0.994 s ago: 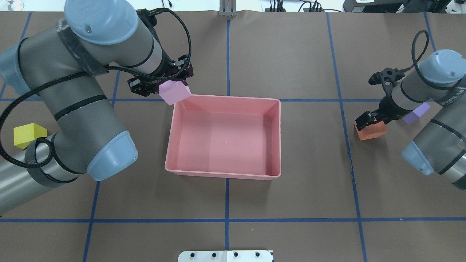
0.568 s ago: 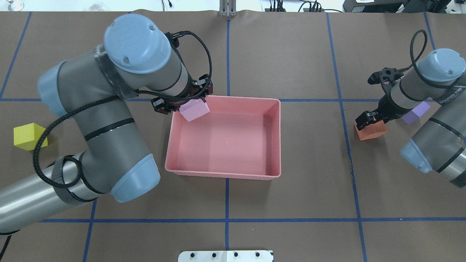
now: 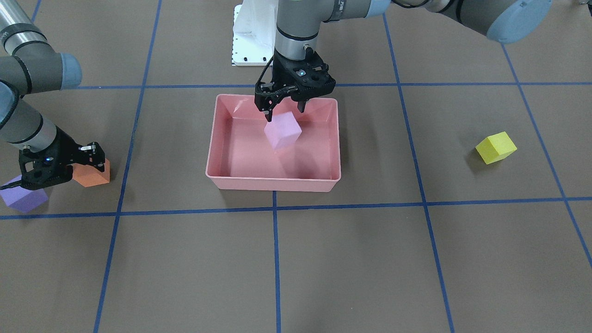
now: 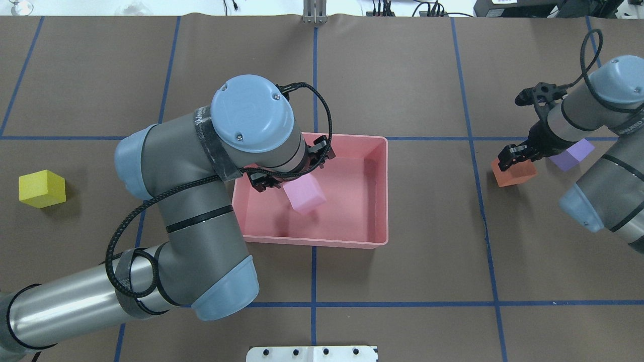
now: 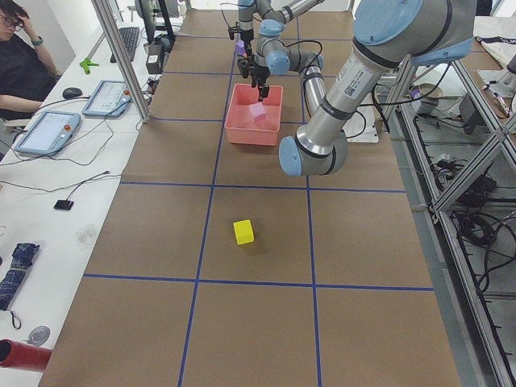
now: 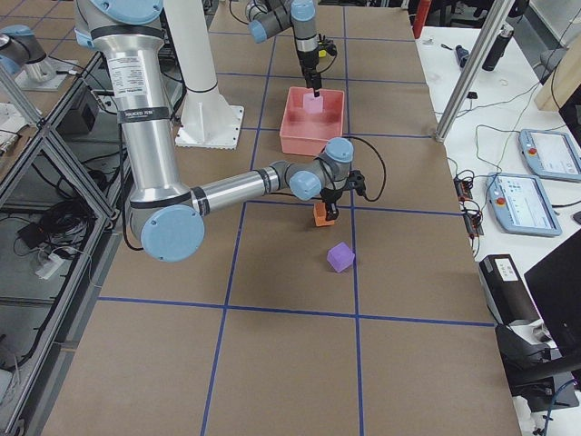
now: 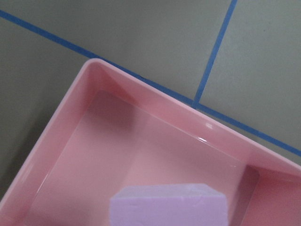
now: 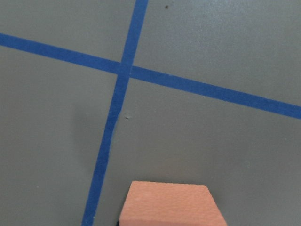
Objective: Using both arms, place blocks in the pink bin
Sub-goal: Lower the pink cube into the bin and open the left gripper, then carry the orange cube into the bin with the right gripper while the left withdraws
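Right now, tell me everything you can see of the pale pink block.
The pale pink block is a small matte cube, foam-like in look, with plain faces. It is tilted above the floor of the pink bin, inside its walls, and casts a shadow on the floor beneath. The left gripper is directly over it. One fingertip meets its upper edge, but the gripper is opening and has let go of the block.

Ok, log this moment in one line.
left gripper: over bin, pink block just below, let go | right gripper: closing on orange block | yellow block, purple block: on table
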Robot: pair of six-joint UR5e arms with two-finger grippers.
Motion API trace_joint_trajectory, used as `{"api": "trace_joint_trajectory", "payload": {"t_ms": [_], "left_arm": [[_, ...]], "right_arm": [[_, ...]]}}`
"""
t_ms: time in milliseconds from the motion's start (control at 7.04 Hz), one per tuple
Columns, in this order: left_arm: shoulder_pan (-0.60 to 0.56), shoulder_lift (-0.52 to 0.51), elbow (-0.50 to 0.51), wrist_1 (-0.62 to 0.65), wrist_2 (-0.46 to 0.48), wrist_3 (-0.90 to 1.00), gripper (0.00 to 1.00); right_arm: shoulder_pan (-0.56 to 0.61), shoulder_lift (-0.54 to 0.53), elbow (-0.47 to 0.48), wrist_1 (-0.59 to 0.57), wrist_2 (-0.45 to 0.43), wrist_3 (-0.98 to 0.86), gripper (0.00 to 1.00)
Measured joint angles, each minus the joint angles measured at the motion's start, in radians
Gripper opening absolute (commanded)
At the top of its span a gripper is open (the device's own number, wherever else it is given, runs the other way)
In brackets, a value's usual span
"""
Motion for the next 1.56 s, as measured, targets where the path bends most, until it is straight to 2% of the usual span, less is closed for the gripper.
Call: {"api": "trace_joint_trajectory", "payload": {"t_ms": [142,426,710,852,994,1136,1562], "left_arm": [[-0.004,0.002,-0.008,0.004,0.004,0.021,1.00],[-0.052,0.024,-0.079,0.106,-0.004,0.217,1.00],[-0.166,0.137,-0.172,0.186,-0.073,0.473,1.00],[-0.239,0.218,-0.204,0.189,-0.114,0.608,1.00],[-0.310,0.295,-0.216,0.175,-0.146,0.731,1.00],[-0.389,0.390,-0.214,0.119,-0.182,0.851,1.00],[-0.587,0.654,-0.135,-0.129,-0.265,1.047,1.00]], "right_arm": [[0.057,0.022,0.010,-0.028,0.060,0.001,0.00],[0.139,0.144,0.066,-0.214,0.158,0.002,0.00],[0.119,0.319,0.102,-0.401,0.178,0.029,0.00],[0.083,0.380,0.112,-0.433,0.181,0.095,0.00],[0.034,0.433,0.117,-0.444,0.169,0.183,0.00],[-0.040,0.491,0.116,-0.447,0.119,0.283,0.00],[-0.256,0.622,0.095,-0.441,-0.087,0.485,0.00]]}}
